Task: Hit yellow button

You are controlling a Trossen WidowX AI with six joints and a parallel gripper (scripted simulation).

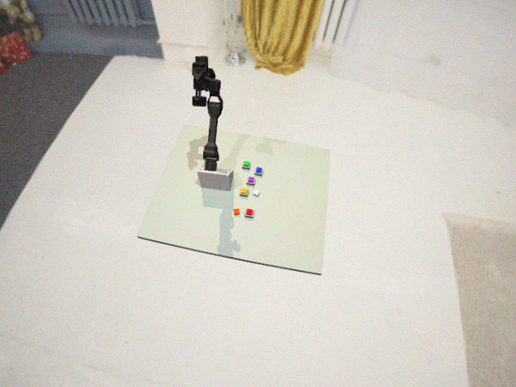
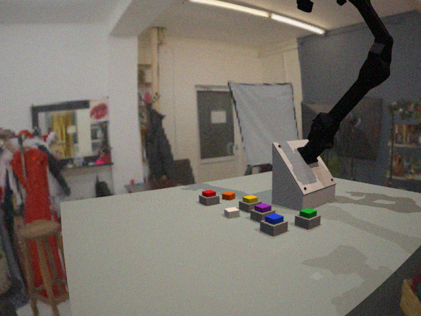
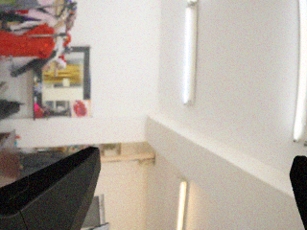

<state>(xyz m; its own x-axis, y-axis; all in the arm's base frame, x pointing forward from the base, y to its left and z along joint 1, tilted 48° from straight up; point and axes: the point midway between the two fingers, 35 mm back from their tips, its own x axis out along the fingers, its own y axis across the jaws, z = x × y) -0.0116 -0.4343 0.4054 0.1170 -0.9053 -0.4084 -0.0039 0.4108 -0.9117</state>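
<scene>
Small square yellow push-button on pale green tabletop not yet pressed; black hand held high, fingers apart, nothing gripped.

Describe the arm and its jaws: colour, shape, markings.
The arm is matte black throughout, built of slim boxy links with chunkier joint housings. It rises from a pale grey wedge-shaped base with dark corner dots. The jaws are black, tapered wedges in the wrist view. No cables or markings are visible.
</scene>
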